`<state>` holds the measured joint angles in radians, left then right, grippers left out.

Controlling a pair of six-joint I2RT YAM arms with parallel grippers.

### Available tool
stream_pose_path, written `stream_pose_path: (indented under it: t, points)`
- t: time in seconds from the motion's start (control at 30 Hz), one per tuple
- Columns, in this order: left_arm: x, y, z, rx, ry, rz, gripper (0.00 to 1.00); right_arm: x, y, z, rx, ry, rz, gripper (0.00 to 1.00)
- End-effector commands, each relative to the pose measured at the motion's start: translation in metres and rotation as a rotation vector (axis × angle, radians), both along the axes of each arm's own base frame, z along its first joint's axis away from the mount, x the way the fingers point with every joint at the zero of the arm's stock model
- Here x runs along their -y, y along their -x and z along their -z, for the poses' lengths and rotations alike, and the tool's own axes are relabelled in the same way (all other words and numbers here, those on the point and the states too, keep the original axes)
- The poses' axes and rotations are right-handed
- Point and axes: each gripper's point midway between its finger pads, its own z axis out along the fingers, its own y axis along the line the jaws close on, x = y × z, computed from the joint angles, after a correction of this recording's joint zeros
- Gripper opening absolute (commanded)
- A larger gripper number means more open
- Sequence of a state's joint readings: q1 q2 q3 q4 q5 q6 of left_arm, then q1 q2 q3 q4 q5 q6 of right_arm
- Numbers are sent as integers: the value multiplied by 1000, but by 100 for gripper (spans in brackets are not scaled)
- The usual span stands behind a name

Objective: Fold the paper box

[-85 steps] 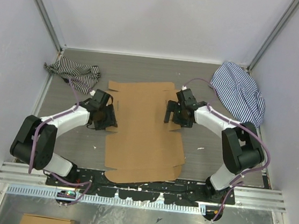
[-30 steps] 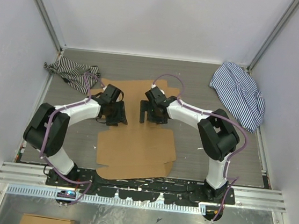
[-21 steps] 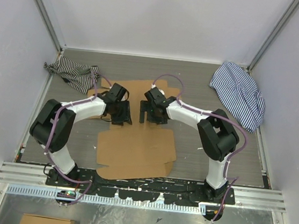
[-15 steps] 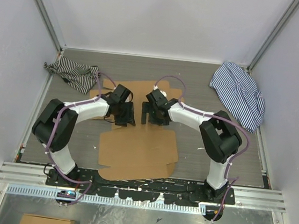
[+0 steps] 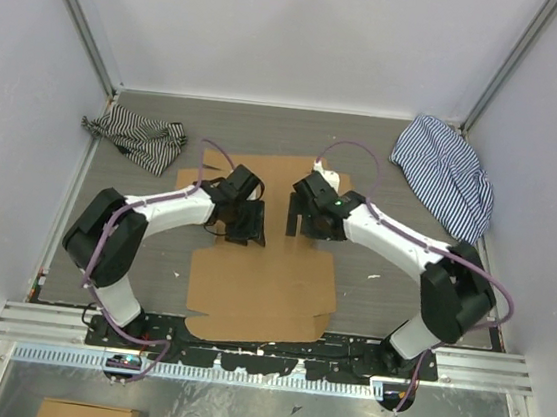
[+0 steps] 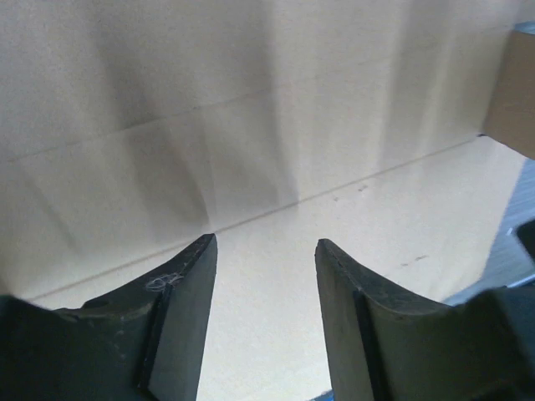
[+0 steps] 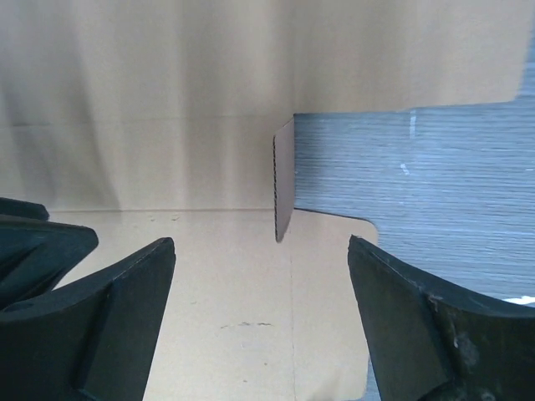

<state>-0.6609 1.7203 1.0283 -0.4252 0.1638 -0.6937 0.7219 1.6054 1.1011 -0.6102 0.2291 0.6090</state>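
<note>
With left pincer (image 6: 263,251) part-open and right pincer (image 7: 259,249) wide open, both empty, press evenly against paper box (image 5: 262,282) panel, apparently raised, beside its crease.

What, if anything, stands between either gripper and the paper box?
Nothing visible does. The left gripper and right gripper hang over the paper box, open, with only cardboard ahead. Both striped cloths lie apart at the far corners.
</note>
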Motion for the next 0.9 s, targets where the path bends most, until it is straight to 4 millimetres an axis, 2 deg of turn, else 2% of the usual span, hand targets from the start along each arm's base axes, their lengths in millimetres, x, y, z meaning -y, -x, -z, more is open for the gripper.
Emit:
stream_pose_path:
  t: [0.0,0.13,0.2,0.3,0.43,0.53,0.67,0.77,0.87]
  points:
    - [6,-17,-58,118,53,-20,60,21,-25,-64,166,-33,95,90]
    - [-12,-45,-101,238,16,-46,66,36,-60,-93,192,-97,115,91]
    - [-25,-71,-119,256,54,-92,67,35,-80,-103,191,-134,96,91]
    - [-56,-108,-124,202,119,-205,67,32,-113,-111,205,-152,81,92]
    - [-106,-150,-117,180,119,-369,67,22,-159,-117,227,-201,53,100]
    - [-129,-170,-105,173,112,-442,67,16,-194,-108,231,-266,63,100]
    - [-138,-186,-84,162,62,-457,68,24,-230,-71,201,-322,110,100]
    - [-142,-197,-77,169,33,-455,68,33,-247,-48,200,-329,128,100]
    - [-153,-205,-72,166,-22,-456,68,32,-256,-28,181,-331,91,100]
